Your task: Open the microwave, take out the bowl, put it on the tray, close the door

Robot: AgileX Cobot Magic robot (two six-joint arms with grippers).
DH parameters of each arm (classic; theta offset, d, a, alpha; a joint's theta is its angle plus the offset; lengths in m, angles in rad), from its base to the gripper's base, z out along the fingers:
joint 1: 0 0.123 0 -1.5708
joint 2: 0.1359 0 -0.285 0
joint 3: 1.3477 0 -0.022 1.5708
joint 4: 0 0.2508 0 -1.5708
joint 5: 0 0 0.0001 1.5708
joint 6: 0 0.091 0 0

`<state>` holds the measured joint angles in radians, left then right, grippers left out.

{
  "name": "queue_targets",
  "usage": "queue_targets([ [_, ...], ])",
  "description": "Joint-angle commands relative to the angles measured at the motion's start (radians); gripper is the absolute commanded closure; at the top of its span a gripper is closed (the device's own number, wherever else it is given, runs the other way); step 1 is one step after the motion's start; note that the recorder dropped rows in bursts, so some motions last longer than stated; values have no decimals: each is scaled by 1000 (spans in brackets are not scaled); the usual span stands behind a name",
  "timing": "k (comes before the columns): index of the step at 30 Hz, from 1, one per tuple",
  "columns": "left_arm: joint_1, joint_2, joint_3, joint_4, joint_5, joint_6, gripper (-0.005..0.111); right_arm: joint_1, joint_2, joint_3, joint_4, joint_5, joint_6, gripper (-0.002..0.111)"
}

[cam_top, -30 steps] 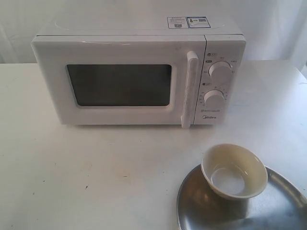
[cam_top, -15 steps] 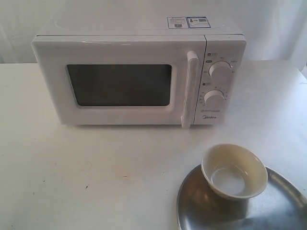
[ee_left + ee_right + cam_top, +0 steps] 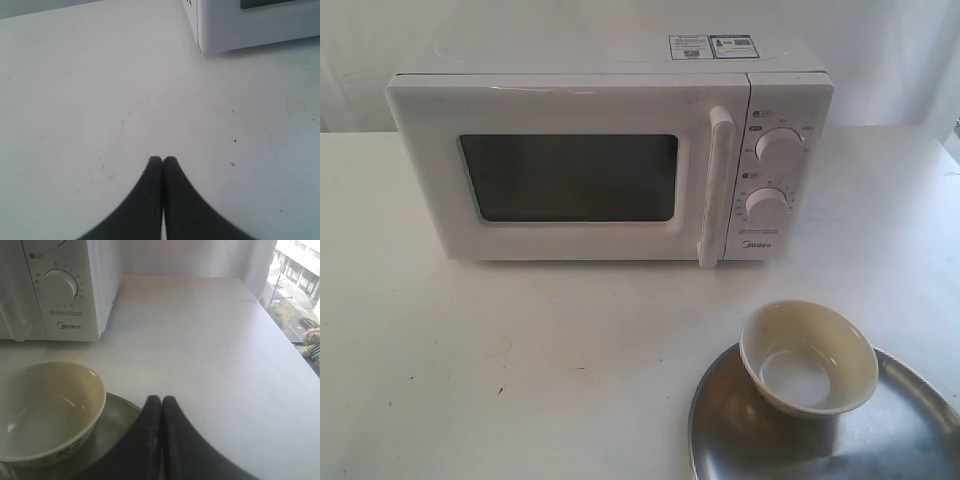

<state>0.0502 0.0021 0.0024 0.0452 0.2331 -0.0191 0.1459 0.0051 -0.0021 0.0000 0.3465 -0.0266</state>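
In the exterior view the microwave (image 3: 610, 160) fills the upper centre of the counter (image 3: 500, 350), its door (image 3: 570, 110) shut. The bowl (image 3: 807, 355) sits on the tray's (image 3: 910, 425) upper left part, at lower right. No gripper shows here.

In the left wrist view the left gripper (image 3: 162, 160) is clenched on nothing over bare counter, with the microwave's corner at upper right.

In the right wrist view the right gripper (image 3: 161, 399) is also clenched and empty, beside the bowl at lower left. The glossy bowl looks light, stiff, slippery and breakable. A pinch over its rim would probably hold best.
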Motion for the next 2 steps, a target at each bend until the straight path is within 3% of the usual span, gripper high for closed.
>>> queue_targets([
  [1,-4,-2,-2,-4,0,-2,107,-7,-5,2,0,-6,5,108],
  [2,-4,-2,-2,-4,0,-2,107,-7,-5,2,0,-6,5,108],
])
